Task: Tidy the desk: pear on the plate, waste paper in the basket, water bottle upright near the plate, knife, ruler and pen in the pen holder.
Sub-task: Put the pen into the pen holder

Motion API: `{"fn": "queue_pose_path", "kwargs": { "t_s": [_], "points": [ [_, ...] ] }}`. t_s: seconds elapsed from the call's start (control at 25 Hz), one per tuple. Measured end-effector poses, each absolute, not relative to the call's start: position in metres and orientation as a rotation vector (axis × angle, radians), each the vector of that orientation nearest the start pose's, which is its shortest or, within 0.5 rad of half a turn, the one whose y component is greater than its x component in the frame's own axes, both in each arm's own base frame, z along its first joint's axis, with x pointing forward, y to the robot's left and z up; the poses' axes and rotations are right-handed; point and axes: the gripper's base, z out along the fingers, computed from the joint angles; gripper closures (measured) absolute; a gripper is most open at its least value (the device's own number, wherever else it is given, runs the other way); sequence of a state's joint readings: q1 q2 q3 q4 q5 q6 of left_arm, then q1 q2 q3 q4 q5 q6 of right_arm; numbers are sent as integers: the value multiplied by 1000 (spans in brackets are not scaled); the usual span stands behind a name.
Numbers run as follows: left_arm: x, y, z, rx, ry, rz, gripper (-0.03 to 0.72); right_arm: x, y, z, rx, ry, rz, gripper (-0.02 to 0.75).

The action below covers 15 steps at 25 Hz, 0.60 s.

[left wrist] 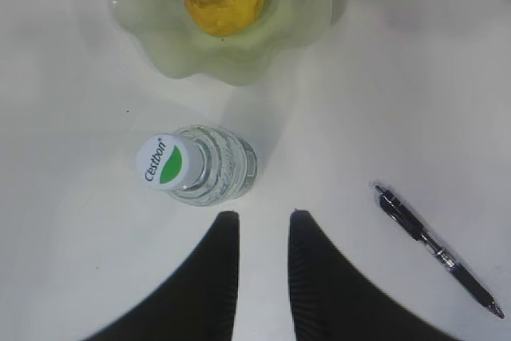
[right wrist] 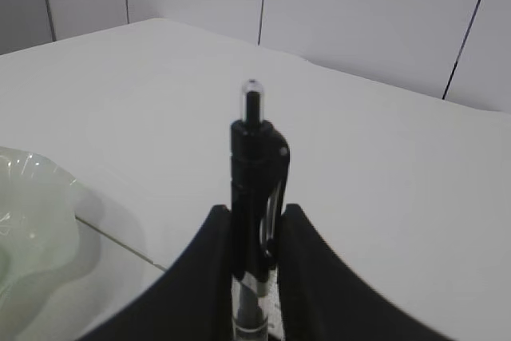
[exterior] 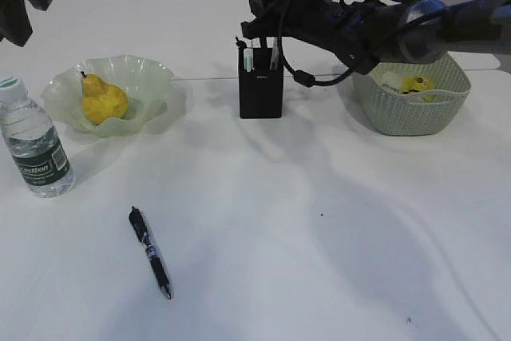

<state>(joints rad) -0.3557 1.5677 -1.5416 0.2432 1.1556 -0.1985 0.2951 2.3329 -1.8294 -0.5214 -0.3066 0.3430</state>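
1. You see only a dark corner of the left arm [exterior: 20, 1] at the exterior view's top-left edge; its gripper is only partly in that frame.
2. The pen holder [exterior: 260, 84] hides its contents' lower parts; you cannot identify each item.
3. The basket [exterior: 411, 97] wall covers most of the waste paper [exterior: 409, 83].
4. The right wrist view cuts off the clamped pen [right wrist: 255, 197] below.

Black right arm [exterior: 383, 25], glossy dark casing, looped black cables, perhaps ribbed black curved jaws

Smooth white desk [exterior: 319, 261], translucent glassy plate [exterior: 148, 73], clear ribbed plastic water bottle [exterior: 36, 149], woven-look plastic basket [exterior: 407, 113], matt black pen holder [exterior: 260, 95].
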Motion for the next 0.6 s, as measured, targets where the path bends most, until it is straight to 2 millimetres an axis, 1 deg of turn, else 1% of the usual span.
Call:
{"fn": "queue_pose_path", "kwargs": {
  "t_s": [0.2,0.24,0.44,0.6],
  "points": [
    [315,-95,364,263,2603,138,545,525,173,186,-501,1681,233,585],
    [315,-95,364,263,2603,138,545,526,173,185,-501,1683,234,585],
    [315,-95,364,263,2603,138,545,528,174,193,-497,1657,234,585],
    [315,-95,364,263,2603,138,545,528,174,195,-496,1652,233,584]
  ]
}}
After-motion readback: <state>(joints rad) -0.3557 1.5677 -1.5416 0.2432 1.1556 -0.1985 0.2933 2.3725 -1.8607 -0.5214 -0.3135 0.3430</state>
